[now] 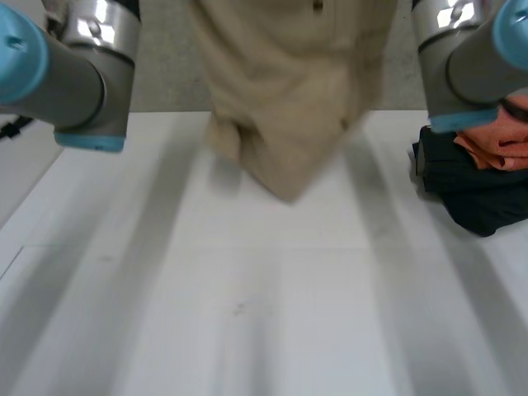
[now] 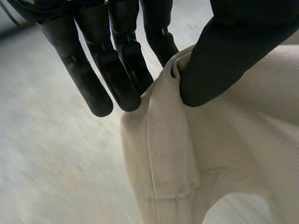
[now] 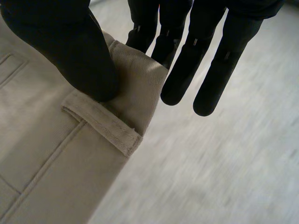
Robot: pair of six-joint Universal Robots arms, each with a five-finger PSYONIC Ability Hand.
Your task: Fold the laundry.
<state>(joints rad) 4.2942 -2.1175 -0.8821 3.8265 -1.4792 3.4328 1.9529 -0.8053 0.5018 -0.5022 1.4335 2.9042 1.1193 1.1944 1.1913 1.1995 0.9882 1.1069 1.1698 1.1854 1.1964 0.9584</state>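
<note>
A beige garment [image 1: 285, 91], trousers or shorts by its belt loop, hangs above the far part of the white table [image 1: 247, 313] between my two arms, its lower end just over the tabletop. In the left wrist view my left hand [image 2: 224, 51] pinches one top corner of the beige cloth [image 2: 210, 154] between thumb and fingers [image 2: 121, 70]. In the right wrist view my right hand [image 3: 70, 46] pinches the other corner of the waistband [image 3: 60, 154], beside a belt loop [image 3: 103, 128], thumb against fingers [image 3: 187, 70].
A pile of folded clothes lies at the table's right edge: a dark garment [image 1: 466, 186] with an orange one [image 1: 499, 140] on top. My left arm [image 1: 66, 74] and right arm [image 1: 470, 58] stand at either side of the hanging cloth.
</note>
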